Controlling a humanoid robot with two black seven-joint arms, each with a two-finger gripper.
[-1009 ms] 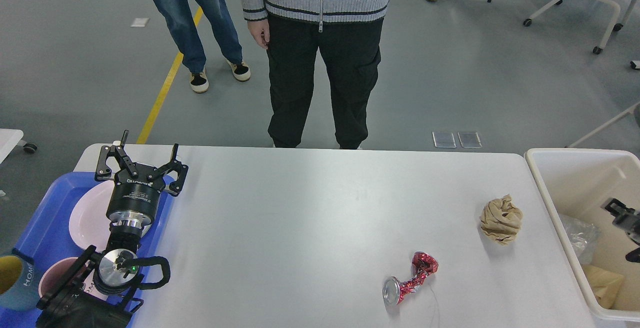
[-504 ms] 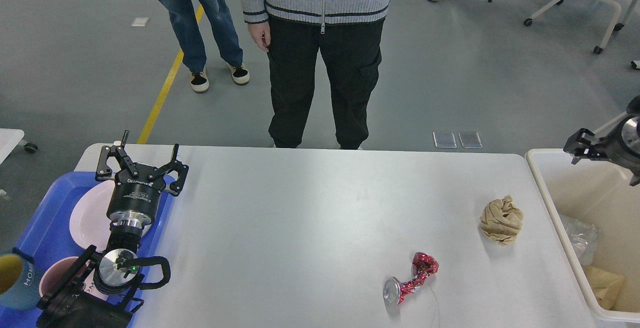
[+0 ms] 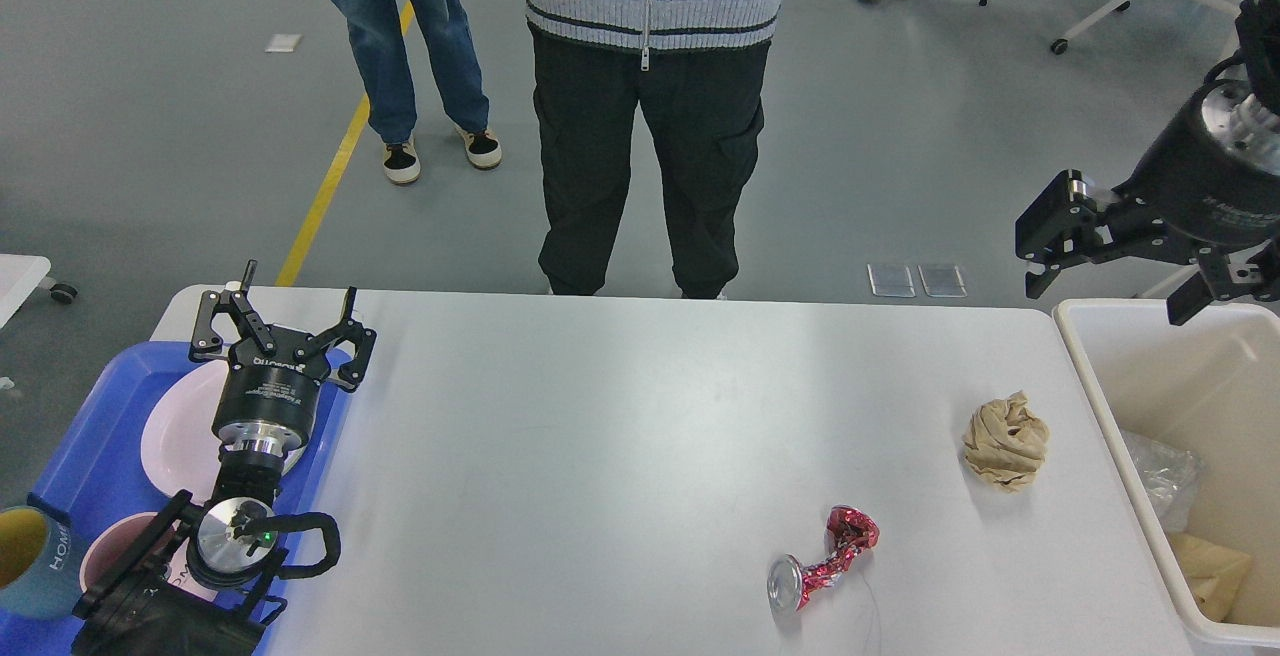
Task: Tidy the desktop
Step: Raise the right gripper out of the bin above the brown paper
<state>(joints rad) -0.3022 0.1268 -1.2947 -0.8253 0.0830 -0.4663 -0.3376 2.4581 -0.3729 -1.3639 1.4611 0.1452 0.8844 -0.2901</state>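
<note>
— What do you see on the white bench (image 3: 600,456)?

— It fills the lower half of your view. At its right side lie a crumpled brown paper ball (image 3: 1005,440) and, nearer you, a crushed red can (image 3: 822,572), apart.

— And your grippers?

— Your left gripper (image 3: 279,317) stands wide open and empty over the blue tray (image 3: 85,441). Your right gripper (image 3: 1115,271) hangs open, empty, above the cream bin (image 3: 1120,436).
</note>
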